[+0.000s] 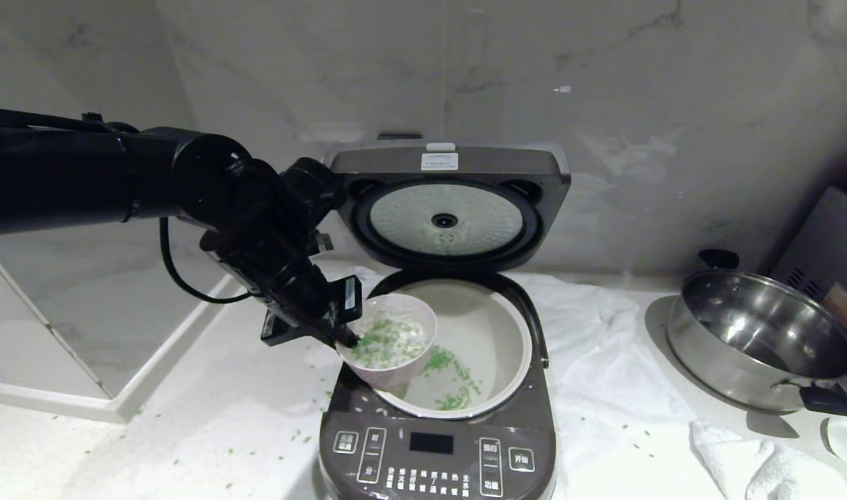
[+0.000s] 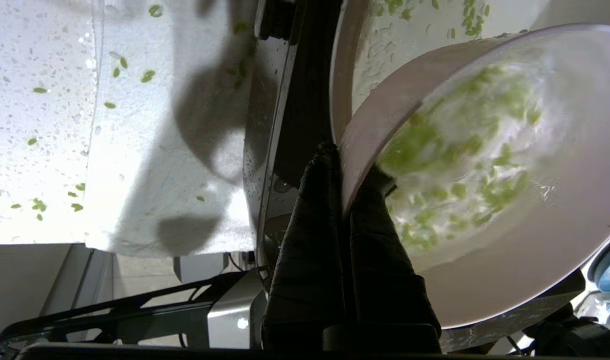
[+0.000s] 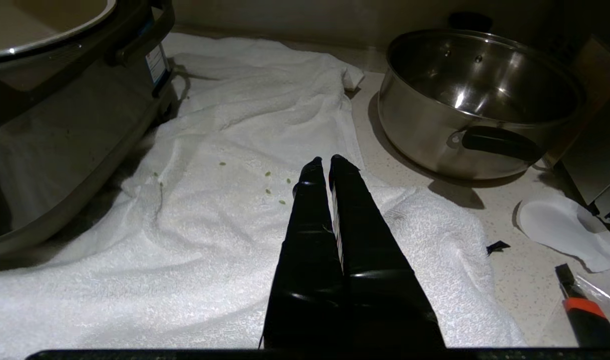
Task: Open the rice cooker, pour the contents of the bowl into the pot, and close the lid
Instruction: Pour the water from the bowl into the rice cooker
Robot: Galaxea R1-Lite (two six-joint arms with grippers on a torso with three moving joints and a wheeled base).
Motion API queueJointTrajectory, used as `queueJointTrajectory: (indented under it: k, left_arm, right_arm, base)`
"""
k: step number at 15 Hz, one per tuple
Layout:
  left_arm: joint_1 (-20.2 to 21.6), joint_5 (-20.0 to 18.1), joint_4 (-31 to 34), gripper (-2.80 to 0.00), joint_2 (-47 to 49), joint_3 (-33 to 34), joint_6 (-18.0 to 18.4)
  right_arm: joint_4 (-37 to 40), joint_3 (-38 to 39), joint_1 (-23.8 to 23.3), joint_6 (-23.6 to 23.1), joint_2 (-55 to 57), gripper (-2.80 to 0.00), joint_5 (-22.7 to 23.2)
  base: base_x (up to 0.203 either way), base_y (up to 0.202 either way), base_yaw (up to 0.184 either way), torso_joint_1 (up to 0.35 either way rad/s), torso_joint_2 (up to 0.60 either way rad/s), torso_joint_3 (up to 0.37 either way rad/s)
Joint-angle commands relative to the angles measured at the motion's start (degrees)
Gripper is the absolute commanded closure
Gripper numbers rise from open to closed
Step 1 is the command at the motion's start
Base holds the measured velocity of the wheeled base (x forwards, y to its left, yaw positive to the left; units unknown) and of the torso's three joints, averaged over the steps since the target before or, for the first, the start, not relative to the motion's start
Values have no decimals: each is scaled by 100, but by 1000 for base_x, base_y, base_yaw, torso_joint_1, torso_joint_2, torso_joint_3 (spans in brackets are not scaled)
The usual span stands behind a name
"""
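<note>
The rice cooker (image 1: 437, 423) stands on the counter (image 1: 208, 444) with its lid (image 1: 445, 201) raised fully upright at the rear, the white dimpled underside facing forward. The pot (image 1: 492, 333) is seated in the body and exposed from above.

The left tool (image 1: 343, 335) is clamped narrow on the near-left rim of the bowl (image 1: 388, 344); the left wrist view shows one finger (image 2: 310, 220) outside the wall and the other inside. The bowl is carried over the front-left edge of the pot and tilted, its mouth turned toward the pot's centre. The low side of its rim lies inside the pot's rim; the part by the tool overhangs the cooker's left shoulder.

Most of the green bits (image 1: 385, 340) are in the bowl. A smaller share lies on the pot's floor (image 1: 458, 378), and stray bits lie on the counter and the white towel (image 1: 604, 389).

Judgement: pouring is under way, not complete. The coming move turns on the pot lying to the right of and below the tool; further tilt should roll that way, keeping the low rim inside the pot. Spill over the left shoulder is the risk.

The right tool (image 3: 326, 165) is closed and empty, parked over the towel beside the steel pan (image 1: 763, 340). The left arm is nearer the lid.
</note>
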Motion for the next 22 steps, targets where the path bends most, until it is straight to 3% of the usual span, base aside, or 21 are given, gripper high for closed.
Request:
queueJointTrajectory:
  k: [1, 4, 7, 12, 14, 15, 17, 22]
  left_arm:
    - [-10, -5, 34, 0, 53, -126, -19]
    - [-10, 3, 34, 0, 75, -228, -14]
    - [-12, 27, 34, 0, 75, -292, -14]
    - [-2, 47, 34, 0, 84, -310, -6]
    - [-2, 56, 39, 0, 128, -301, 3]
    - [-2, 56, 34, 0, 128, -310, 12]
    - [-16, 56, 38, 0, 113, -318, -3]
    - [-37, 49, 42, 0, 83, -362, -6]
  right_arm:
    - [2, -26, -1, 171, 4, 0, -204]
    - [-7, -791, 7, 294, 604, 0, 207]
    - [-17, -2122, 107, 805, 2158, 0, 934]
    - [-304, -4116, 250, 1072, 5101, 0, 2377]
    - [-398, -4739, 693, 1197, 6112, 0, 2748]
    - [-432, -4912, 1214, 1266, 6510, 0, 2848]
    - [-492, -5173, 1762, 1339, 7204, 0, 2946]
    - [-504, -6220, 2063, 1563, 8363, 0, 2939]
  base:
    - [0, 0, 0, 0, 0, 0]
    - [0, 0, 0, 0, 0, 0]
    - [0, 0, 0, 0, 0, 0]
    - [0, 0, 0, 0, 0, 0]
    - [0, 0, 0, 0, 0, 0]
    - [0, 0, 0, 0, 0, 0]
    - [0, 0, 0, 0, 0, 0]
    - [0, 0, 0, 0, 0, 0]
